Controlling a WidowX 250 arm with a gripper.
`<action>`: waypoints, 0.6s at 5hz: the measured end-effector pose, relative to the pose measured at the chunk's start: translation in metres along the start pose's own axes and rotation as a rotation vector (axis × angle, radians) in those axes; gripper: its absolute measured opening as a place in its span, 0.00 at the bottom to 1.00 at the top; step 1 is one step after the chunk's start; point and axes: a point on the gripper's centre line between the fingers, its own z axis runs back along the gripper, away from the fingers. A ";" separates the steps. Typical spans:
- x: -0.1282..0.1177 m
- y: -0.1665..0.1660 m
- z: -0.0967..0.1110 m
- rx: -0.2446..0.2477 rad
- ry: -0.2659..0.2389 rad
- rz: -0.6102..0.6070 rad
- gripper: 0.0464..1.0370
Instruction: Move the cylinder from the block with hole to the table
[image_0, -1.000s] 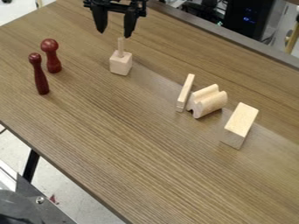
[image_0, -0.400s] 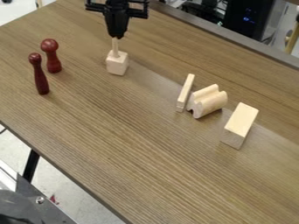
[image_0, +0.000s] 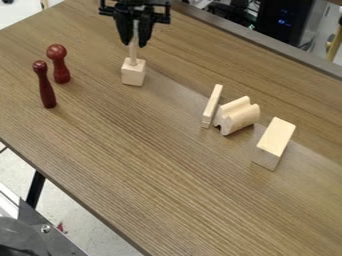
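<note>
Okay, so the cylinder (image_0: 133, 54) is sticking up from the block with hole (image_0: 133, 73). Above that block the gripper (image_0: 135, 45) is hanging open, straddling the cylinder. Two red pins (image_0: 59, 66) are standing to one side of the block, three wooden pieces (image_0: 238, 116) sitting opposite.

Black robot hand (image_0: 135, 45), pretty chunky up top
Two dark fingers (image_0: 125, 31) tapering to narrow tips, plus a skinny crossbar (image_0: 159, 19) with knobbly bits sticking out at the sides. Kinda angular, spiky outline tbh.
</note>
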 end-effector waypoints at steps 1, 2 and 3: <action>0.002 0.000 0.012 -0.008 -0.037 -0.002 0.74; -0.004 0.001 0.007 -0.001 -0.018 -0.004 0.96; -0.006 0.004 0.005 0.011 -0.008 -0.010 0.96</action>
